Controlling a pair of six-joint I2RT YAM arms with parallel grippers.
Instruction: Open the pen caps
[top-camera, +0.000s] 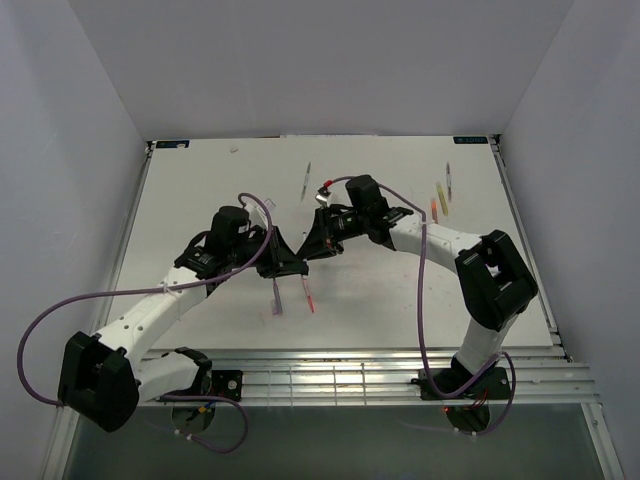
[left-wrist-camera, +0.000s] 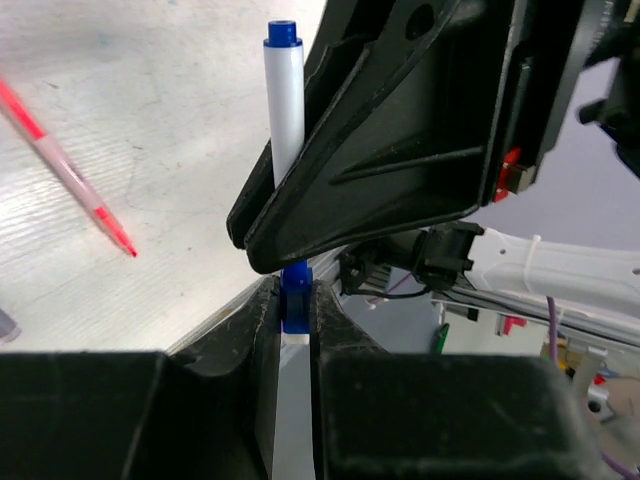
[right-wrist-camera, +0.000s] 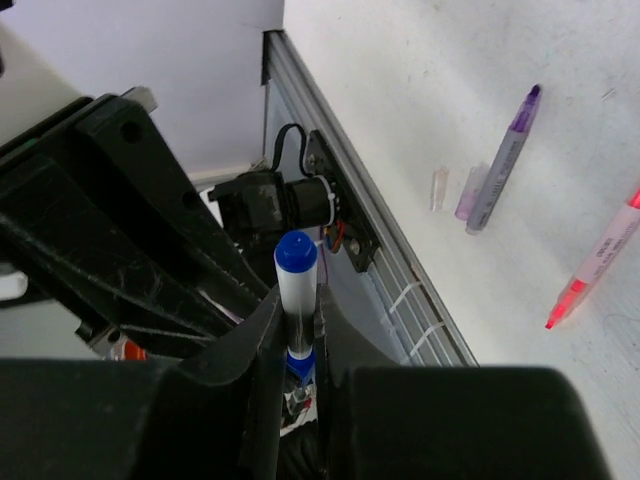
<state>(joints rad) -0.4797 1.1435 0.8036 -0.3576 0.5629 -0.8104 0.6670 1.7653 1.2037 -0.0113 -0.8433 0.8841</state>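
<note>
Backdrop: white table (top-camera: 200, 195) boxed in by plain pale walls; two arms reach in and meet over its middle.
Left gripper (left-wrist-camera: 295, 295): fingers pressed together on the blue pen (left-wrist-camera: 285, 110), pinching it at a blue band; white barrel runs out to the right gripper's fingers.
Right gripper (right-wrist-camera: 297, 310): fingers pressed against the same pen from both sides, directly ahead of the left gripper (the two sets of tips almost meet in the overhead view).
Blue pen: held off the table between both grippers, its blue-tipped end sticking out past the right fingers; which blue part is its cap cannot be told.
Purple pen (right-wrist-camera: 500, 160): flat on the table, off to one side of the right gripper.
Loose caps (right-wrist-camera: 437, 188): two short pieces, one clear, one purplish, just beside the purple pen.
Red pen (left-wrist-camera: 70, 170): flat on the table near the left gripper, beside the purple pen.
Other pens (top-camera: 440, 195): small cluster well beyond the right gripper.
Lone pen (top-camera: 307, 180): on the table beyond both grippers.
</note>
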